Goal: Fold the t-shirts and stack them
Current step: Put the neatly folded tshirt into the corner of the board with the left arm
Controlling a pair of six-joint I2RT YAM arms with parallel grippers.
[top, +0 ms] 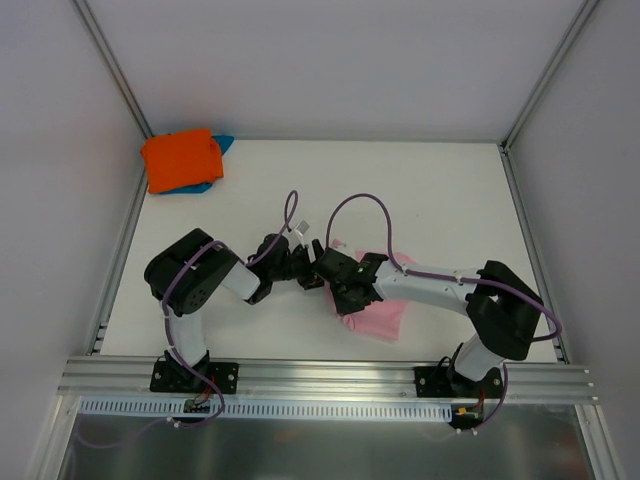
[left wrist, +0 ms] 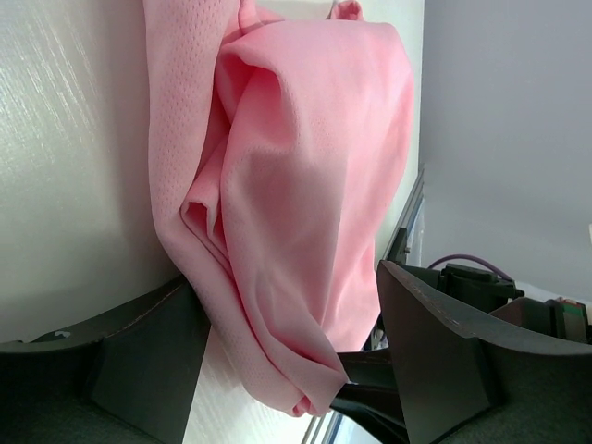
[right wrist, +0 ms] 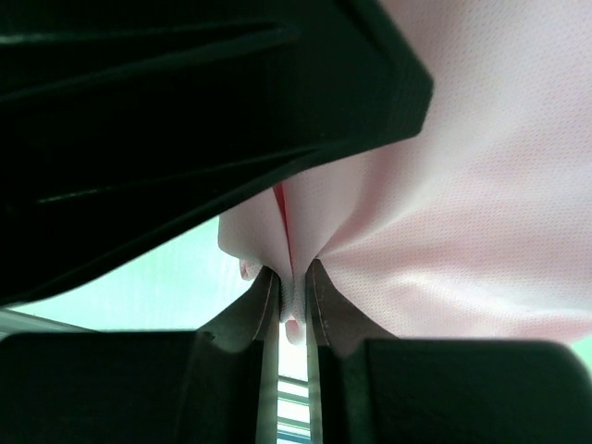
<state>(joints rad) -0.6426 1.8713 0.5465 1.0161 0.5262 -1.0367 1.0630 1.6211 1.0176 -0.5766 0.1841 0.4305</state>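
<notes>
Cloth of a fine, dotted pink knit fills both wrist views: the pink t-shirt is bunched on the white surface, largely covered by the right arm. A thin gathered fold at its edge is pinched tight by the right claw, with barely a gap left. The left claw is spread wide at that same edge, and a soft rumpled roll of the cloth is seen between its fingers, long axis running away from the claw; no squeeze is shown there. A grip by the left claw is judged the coming move, since the cloth already lies inside its span. The orange t-shirt, laid folded over the teal-blue t-shirt, is set well apart from the pink t-shirt, beyond its far left side.
</notes>
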